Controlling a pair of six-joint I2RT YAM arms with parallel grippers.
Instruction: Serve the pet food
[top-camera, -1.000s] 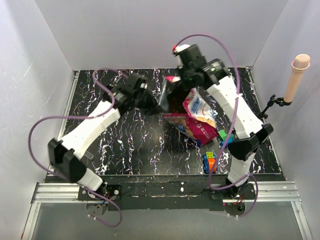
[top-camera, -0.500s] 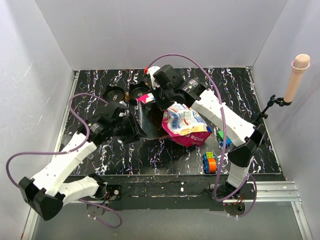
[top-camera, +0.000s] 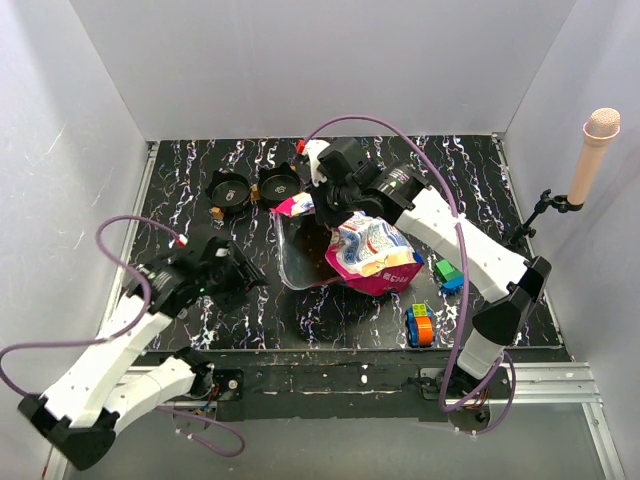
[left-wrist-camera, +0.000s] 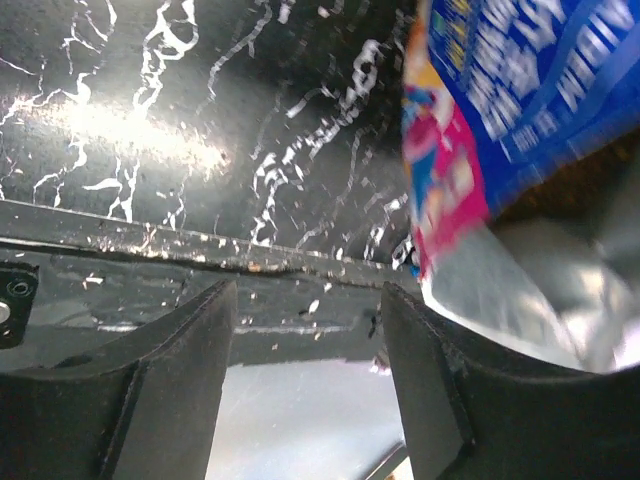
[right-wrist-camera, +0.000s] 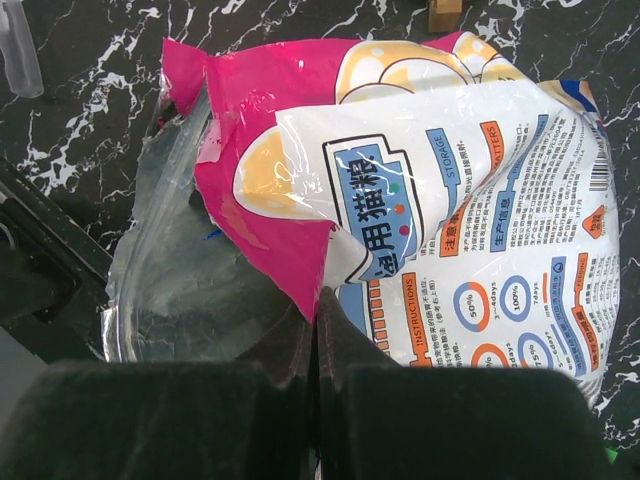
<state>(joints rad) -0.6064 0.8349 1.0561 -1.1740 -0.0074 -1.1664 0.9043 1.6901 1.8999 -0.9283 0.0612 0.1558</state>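
Note:
The magenta-and-blue pet food bag (top-camera: 372, 255) is held tilted by its top edge over the black marbled table (top-camera: 180, 215), its silvery open mouth (top-camera: 293, 262) facing left. Dark-brown pet food (top-camera: 320, 255) shows inside the mouth. My right gripper (top-camera: 322, 203) is shut on the bag's torn magenta top edge (right-wrist-camera: 300, 250); in the right wrist view the jaws (right-wrist-camera: 318, 300) pinch that edge, with the printed bag (right-wrist-camera: 470, 180) beyond them. My left gripper (top-camera: 238, 276) stands open to the left of the bag, holding nothing. In the left wrist view its gripper (left-wrist-camera: 308, 292) frames the table edge, with the bag (left-wrist-camera: 520, 90) at upper right.
Two black bowls (top-camera: 228, 188) (top-camera: 280, 185) sit at the back left of the table. Colourful toy blocks (top-camera: 420, 325) (top-camera: 447, 272) lie to the right of the bag. A microphone on a stand (top-camera: 592, 150) is at the far right. Grey walls enclose the table.
My left gripper opened, let go of the bag and drew back toward the near left. The right arm swung left and lowered the bag, which it still holds by its top edge.

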